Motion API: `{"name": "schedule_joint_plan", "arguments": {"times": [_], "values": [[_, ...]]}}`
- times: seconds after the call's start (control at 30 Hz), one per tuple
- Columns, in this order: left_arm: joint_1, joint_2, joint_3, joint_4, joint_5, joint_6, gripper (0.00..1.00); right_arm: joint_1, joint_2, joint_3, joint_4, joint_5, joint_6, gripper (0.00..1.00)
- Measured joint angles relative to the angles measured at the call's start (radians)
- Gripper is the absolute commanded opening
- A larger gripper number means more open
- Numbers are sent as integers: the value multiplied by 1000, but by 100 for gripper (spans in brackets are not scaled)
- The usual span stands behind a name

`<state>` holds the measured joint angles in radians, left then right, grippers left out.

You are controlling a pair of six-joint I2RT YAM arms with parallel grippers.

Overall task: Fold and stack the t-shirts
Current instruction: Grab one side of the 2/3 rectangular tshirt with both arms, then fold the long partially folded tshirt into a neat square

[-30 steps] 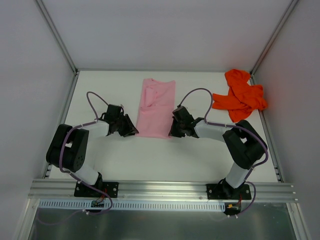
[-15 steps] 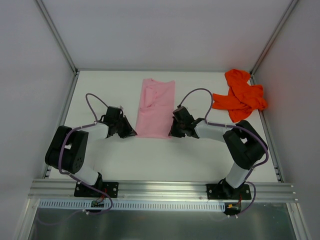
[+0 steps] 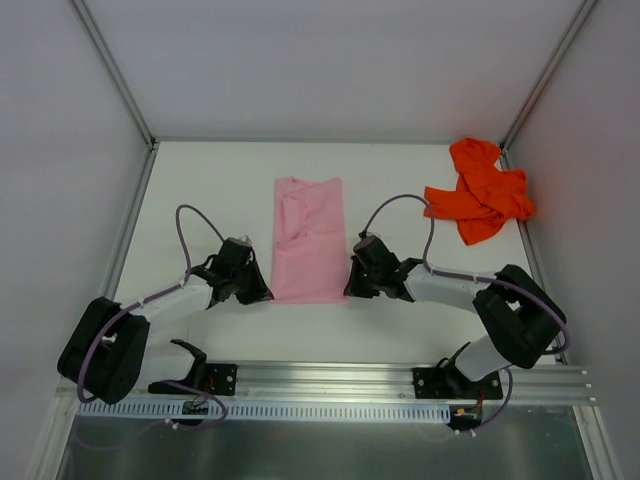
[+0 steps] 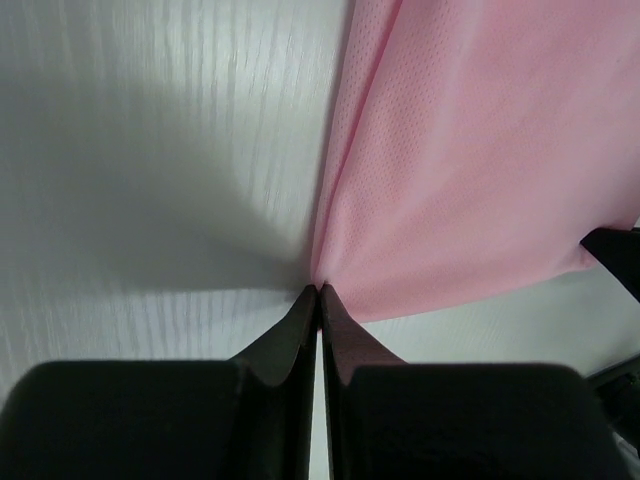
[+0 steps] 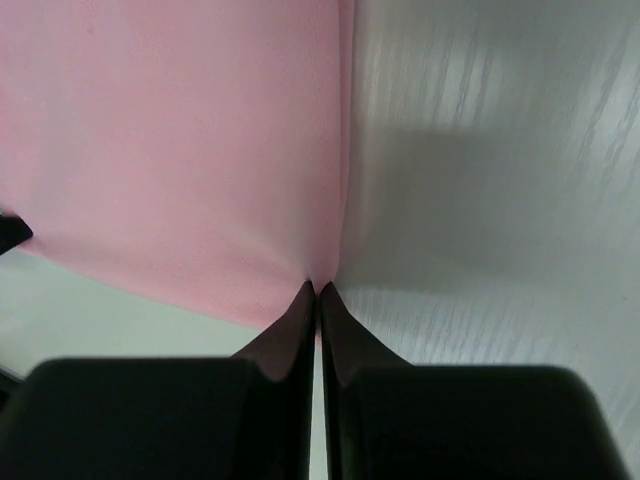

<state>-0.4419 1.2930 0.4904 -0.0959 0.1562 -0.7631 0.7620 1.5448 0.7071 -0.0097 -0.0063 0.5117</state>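
Both arms have drawn back toward 6 o'clock since the earlier frame, dragging the shirt between them nearer the bases, and the left one has closed its fingers where they stood apart before. On the flat white surface, the light pink short-sleeved cloth t-shirt lies near the centre as a long narrow strip running from 12 to 6 o'clock, its sides apparently already turned in and a few creases near its far end. The bright orange-red cloth t-shirt sits crumpled and untouched at 2 o'clock, well apart from both arms. The left pincer is clamped on the pink shirt's near corner at 7 o'clock, and the wrist view shows the fabric gathering into a point right at the closed tips. The right pincer is likewise clamped on the opposite near corner at 5 o'clock, with the cloth fanning away from its tips toward 10 o'clock in its own view. The step in hand looks like the crosswise fold of the pink shirt, its hem now gripped at both ends. The next move probably calls for lifting both corners together, keeping the hem taut between them, and carrying it toward 12 o'clock to lay it over the collar end evenly. The orange-red shirt is still to be folded and stacked.
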Motion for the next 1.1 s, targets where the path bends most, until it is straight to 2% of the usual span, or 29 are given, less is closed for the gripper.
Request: {"name": "schedule_joint_plan", "arguments": {"times": [0.27,0.4,0.53,0.67,0.87,1.1], "values": [[-45,-230,-30,-137,-46,-50,0,61,-181,-37,-102,18,8,1],[-50,-257,-20,-170,-65,-57,0,61,-253,-20,-148,36,7,1],[-50,-255,45,-215,-111,-53,0,63,-256,53,-198,71,-8,1],[-49,-225,186,-257,-177,-12,0,48,-235,168,-233,106,-52,1],[-20,-138,415,-274,-242,67,0,-60,-167,312,-235,100,-107,1],[39,67,608,-231,-244,148,0,-150,-13,507,-227,29,-190,1]]}}
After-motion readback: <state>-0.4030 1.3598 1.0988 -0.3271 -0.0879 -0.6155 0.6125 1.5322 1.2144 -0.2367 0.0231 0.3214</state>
